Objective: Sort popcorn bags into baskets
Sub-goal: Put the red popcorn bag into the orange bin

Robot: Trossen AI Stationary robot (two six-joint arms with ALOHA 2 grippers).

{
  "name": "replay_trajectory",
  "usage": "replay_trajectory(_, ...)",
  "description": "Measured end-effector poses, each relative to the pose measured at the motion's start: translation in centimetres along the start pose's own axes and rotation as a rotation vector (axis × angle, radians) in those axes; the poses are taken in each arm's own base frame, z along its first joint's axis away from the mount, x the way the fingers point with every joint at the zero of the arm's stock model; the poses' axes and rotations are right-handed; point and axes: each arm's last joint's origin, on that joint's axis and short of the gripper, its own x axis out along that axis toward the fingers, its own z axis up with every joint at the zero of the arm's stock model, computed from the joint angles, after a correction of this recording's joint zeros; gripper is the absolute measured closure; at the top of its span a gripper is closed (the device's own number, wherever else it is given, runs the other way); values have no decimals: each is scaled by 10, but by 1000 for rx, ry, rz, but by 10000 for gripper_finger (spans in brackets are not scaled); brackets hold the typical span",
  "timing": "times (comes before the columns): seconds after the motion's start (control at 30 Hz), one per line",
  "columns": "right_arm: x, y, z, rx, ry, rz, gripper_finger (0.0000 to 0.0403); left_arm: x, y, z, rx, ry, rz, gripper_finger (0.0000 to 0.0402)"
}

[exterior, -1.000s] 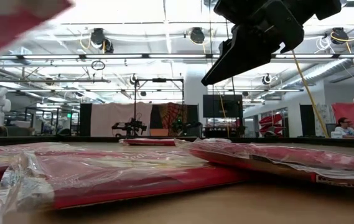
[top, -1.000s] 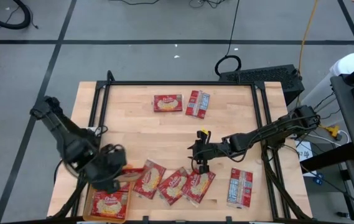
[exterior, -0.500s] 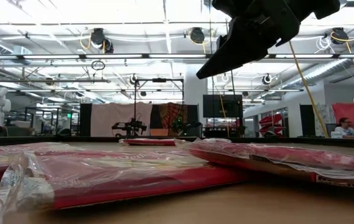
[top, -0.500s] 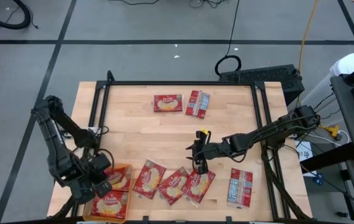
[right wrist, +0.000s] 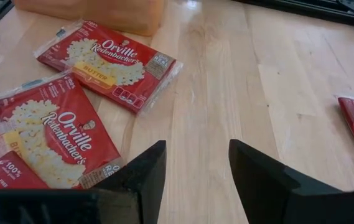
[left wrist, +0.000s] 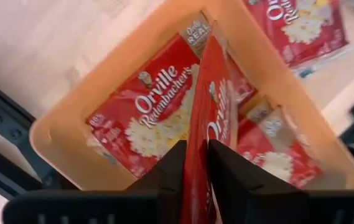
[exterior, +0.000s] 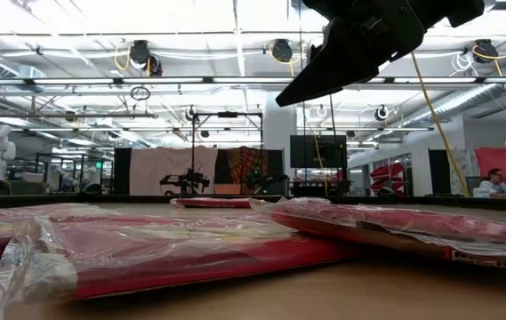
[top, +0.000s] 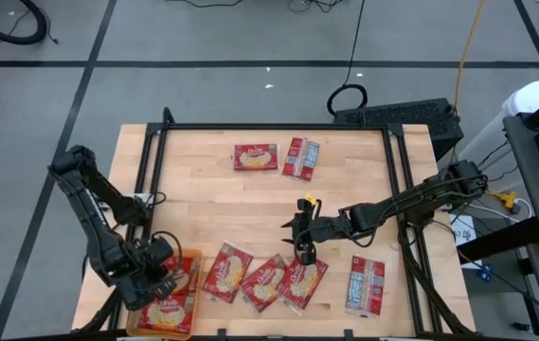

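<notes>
Lowered left pincer (left wrist: 195,163) clamping popcorn bag (left wrist: 211,118) edge-down inside basket (left wrist: 71,134), right pincer (right wrist: 196,171) apart.

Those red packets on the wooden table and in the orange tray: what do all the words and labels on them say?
"Orville Redenbacher's": flat red popcorn packet lying in the shallow orange tray.
"Orville": start of the brand on the red packet clamped in the left end effector.
"Orville Redenbacher's" and "BUTTER": red packet on the wooden table.
"Orville Redenbacher's": neighbouring red packet.
"100%": third packet's corner.
Smaller print is unreadable.
</notes>
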Motion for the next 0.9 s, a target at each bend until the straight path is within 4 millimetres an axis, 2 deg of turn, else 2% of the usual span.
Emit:
replay_trajectory(0.2,0,0,0,0,0,0,234,10,7,0,8,-3,50,315)
replay_trajectory(0.47,0,0,0,3,1,0,234,9,19,6,-20,2,195,218)
replay_trajectory(0.6,0,0,0,7,1,0,234,6,20,11,-4,27,178,182)
replay_trajectory(0.73,0,0,0,8,-1,0,234,-1,24,18,-21,26,152,171)
replay_trajectory(0.9,0,0,0,20,-5,1,234,-4,26,19,-1,26,129,193)
